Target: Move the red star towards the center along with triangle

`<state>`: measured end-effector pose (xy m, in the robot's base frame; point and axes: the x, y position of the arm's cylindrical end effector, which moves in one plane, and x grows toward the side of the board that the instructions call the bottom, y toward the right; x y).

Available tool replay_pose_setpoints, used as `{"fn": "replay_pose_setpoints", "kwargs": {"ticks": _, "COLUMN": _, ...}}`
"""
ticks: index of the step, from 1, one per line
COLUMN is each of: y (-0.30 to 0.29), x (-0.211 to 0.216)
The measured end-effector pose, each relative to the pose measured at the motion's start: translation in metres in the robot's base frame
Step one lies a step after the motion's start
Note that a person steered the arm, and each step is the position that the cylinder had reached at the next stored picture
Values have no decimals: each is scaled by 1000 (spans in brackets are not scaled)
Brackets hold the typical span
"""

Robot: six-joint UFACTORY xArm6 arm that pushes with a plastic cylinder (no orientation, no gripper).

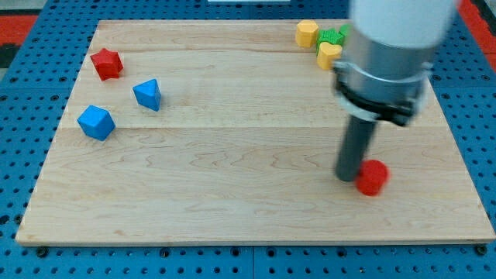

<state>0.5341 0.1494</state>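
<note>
One rod and no jaws, so nothing opens or clamps: my tip (348, 177) rests at the near right, touching a small red block (373, 177). The red star (106, 63) sits far left, the blue triangle (147, 94) just beside it. Best to circle behind the star and push both inward together. A blue cube (96, 122) lies near; yellow (308, 32) and green (332, 36) blocks cluster far right.
</note>
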Motion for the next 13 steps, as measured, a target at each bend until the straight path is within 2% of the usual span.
{"fn": "replay_pose_setpoints", "kwargs": {"ticks": 1, "y": 11, "x": -11}}
{"fn": "replay_pose_setpoints", "kwargs": {"ticks": 2, "y": -3, "x": -110}}
{"fn": "replay_pose_setpoints", "kwargs": {"ticks": 3, "y": -45, "x": -173}}
{"fn": "replay_pose_setpoints", "kwargs": {"ticks": 5, "y": -203, "x": -304}}
{"fn": "replay_pose_setpoints", "kwargs": {"ticks": 6, "y": -297, "x": -315}}
{"fn": "replay_pose_setpoints", "kwargs": {"ticks": 7, "y": -363, "x": -306}}
{"fn": "replay_pose_setpoints", "kwargs": {"ticks": 9, "y": -387, "x": -265}}
{"fn": "replay_pose_setpoints", "kwargs": {"ticks": 10, "y": -374, "x": -236}}
{"fn": "replay_pose_setpoints", "kwargs": {"ticks": 11, "y": -372, "x": -225}}
{"fn": "replay_pose_setpoints", "kwargs": {"ticks": 12, "y": -394, "x": -261}}
{"fn": "replay_pose_setpoints", "kwargs": {"ticks": 13, "y": -415, "x": -237}}
